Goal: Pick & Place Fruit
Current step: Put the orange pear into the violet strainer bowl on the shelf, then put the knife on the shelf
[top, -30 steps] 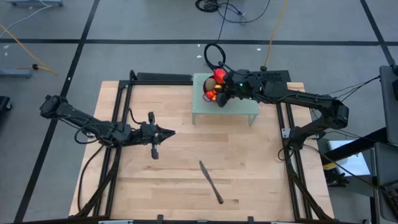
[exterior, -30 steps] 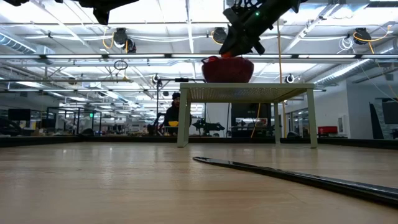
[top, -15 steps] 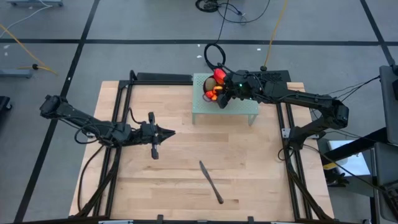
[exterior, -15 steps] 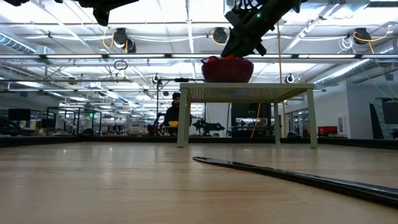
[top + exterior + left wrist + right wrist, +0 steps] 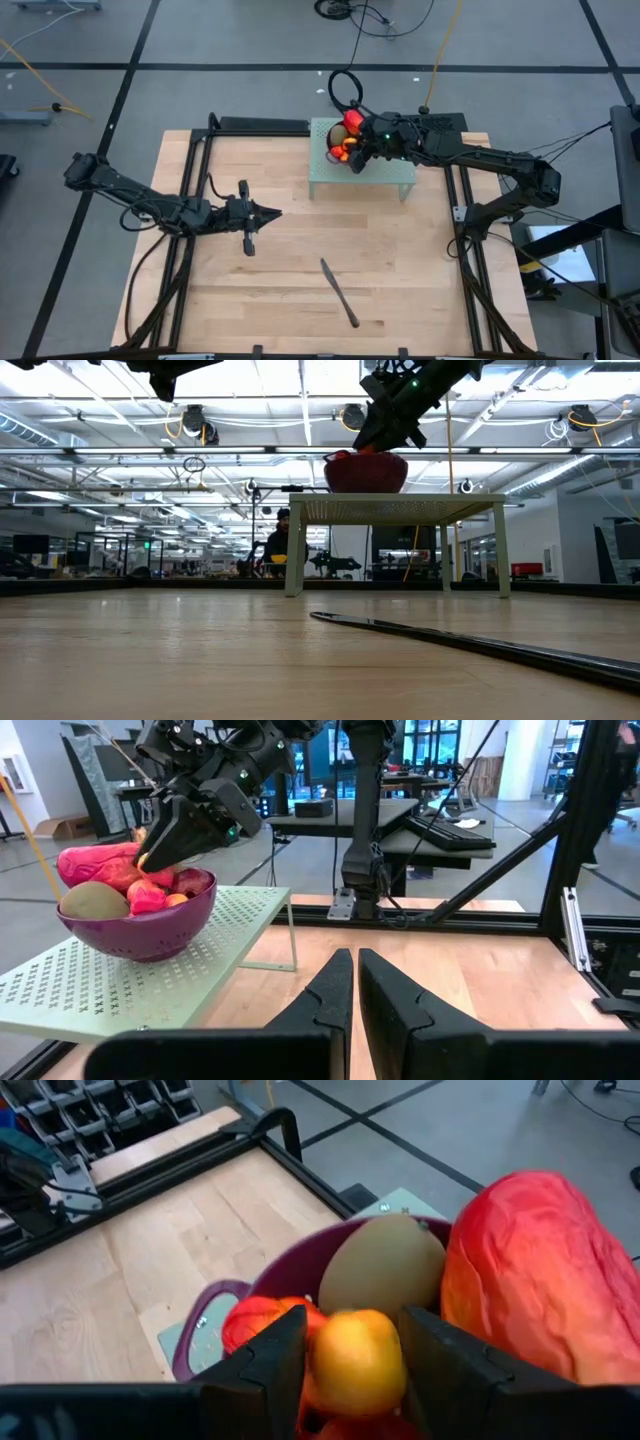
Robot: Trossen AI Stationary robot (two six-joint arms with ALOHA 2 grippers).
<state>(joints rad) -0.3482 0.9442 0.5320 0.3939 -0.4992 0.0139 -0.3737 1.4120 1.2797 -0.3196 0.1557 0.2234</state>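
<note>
A purple perforated bowl (image 5: 343, 135) stands on a pale green perforated stand (image 5: 385, 176) at the table's far side. It holds a red-yellow mango (image 5: 530, 1270), a brownish-green kiwi (image 5: 385, 1265), red pieces (image 5: 150, 896) and a small orange-yellow fruit (image 5: 355, 1360). My right gripper (image 5: 355, 1365) reaches into the bowl from the table's right and is part open around that small fruit. My left gripper (image 5: 272, 212) hovers shut over the table's left middle, pointing right, away from the bowl. My right gripper has the small orange-yellow fruit (image 5: 352, 1342) between its two fingers (image 5: 270, 1360), one on each side. The fingers slant down into the bowl from above and from the table's right. The fruit sits among the other pieces at the bowl's top; whether it is lifted clear I cannot tell.
A long dark-handled knife (image 5: 340, 292) lies on the wooden table toward the near side, right of centre. Black frame rails (image 5: 190, 200) run along the table's left and right sides. A person (image 5: 277, 540) is in the room far behind the stand (image 5: 400, 508).
</note>
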